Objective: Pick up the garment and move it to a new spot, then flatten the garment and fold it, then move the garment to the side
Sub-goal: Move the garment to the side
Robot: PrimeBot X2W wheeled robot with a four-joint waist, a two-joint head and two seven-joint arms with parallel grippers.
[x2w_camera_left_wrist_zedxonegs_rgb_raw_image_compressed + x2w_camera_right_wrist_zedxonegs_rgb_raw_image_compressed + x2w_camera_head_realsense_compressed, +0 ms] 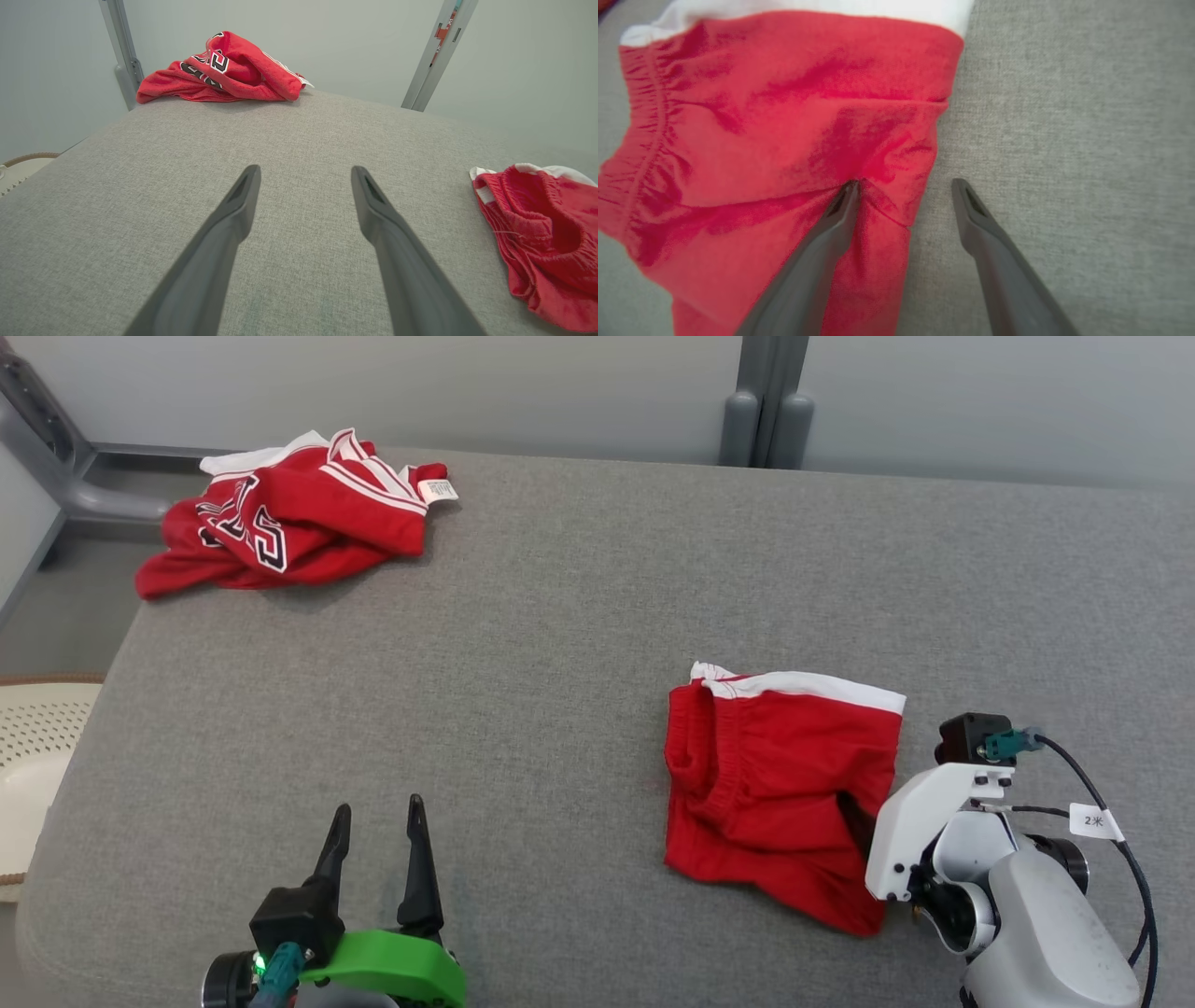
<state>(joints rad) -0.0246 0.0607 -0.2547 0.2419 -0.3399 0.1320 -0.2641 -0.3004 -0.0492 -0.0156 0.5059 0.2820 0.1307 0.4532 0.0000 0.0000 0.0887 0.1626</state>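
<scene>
On the grey padded surface, in the head view, the red shorts are lying folded at its near right part, with the white band facing its far edge. A crumpled red jersey is lying at its far left corner. The left gripper is standing over its near left part, released and holding nothing. The right arm's white wrist housing is overlapping the shorts' right edge. In the left wrist view, the left fingers are pointing, spread, across bare surface. In the right wrist view, the right gripper is standing released. One finger is touching the shorts, where the fabric is puckering, and the other is sitting over bare surface just beside the fabric's edge.
</scene>
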